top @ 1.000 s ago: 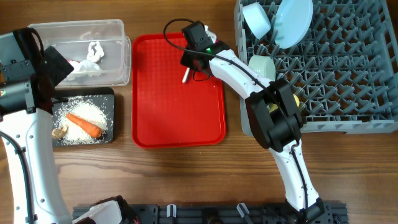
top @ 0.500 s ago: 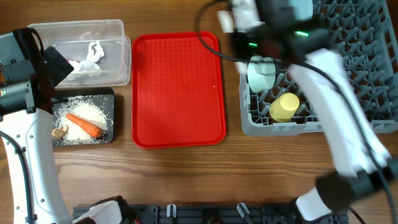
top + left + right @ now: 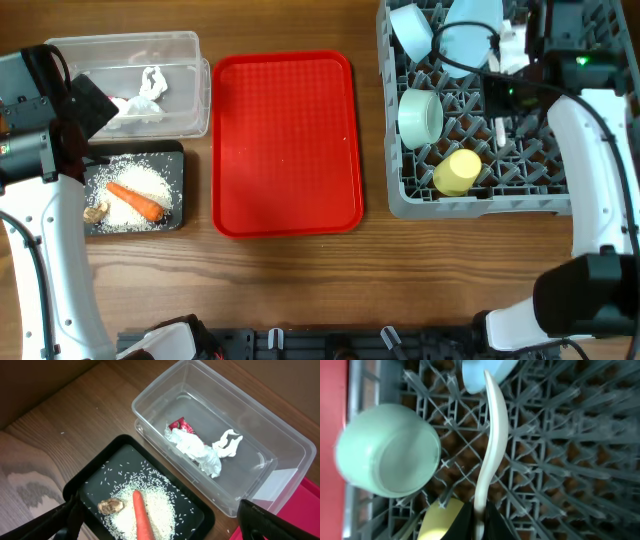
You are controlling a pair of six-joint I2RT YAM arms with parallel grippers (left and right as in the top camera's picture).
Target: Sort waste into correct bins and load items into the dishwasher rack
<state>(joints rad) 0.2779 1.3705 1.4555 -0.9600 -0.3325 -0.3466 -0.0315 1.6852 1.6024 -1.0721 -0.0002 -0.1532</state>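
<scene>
My right gripper [image 3: 479,521] is shut on the handle of the white plastic spoon [image 3: 495,425], which hangs over the grey dishwasher rack [image 3: 570,460]. In the rack sit a pale green bowl [image 3: 420,117], a yellow cup [image 3: 458,172], a light blue bowl [image 3: 411,30] and a light blue plate [image 3: 470,35]. My left gripper [image 3: 160,529] stands open above the black tray [image 3: 90,485], where a carrot [image 3: 142,520], rice [image 3: 162,510] and a brown scrap [image 3: 110,506] lie. The clear tub [image 3: 150,397] holds a crumpled tissue [image 3: 200,450] and a red wrapper [image 3: 181,425].
A flat red tray [image 3: 285,140] lies bare between the bins and the rack. The rack's upright pegs stand close around the spoon. Bare wooden table runs along the front.
My right arm has swung from the red tray across to the rack, carrying the spoon. The left arm has not moved.
</scene>
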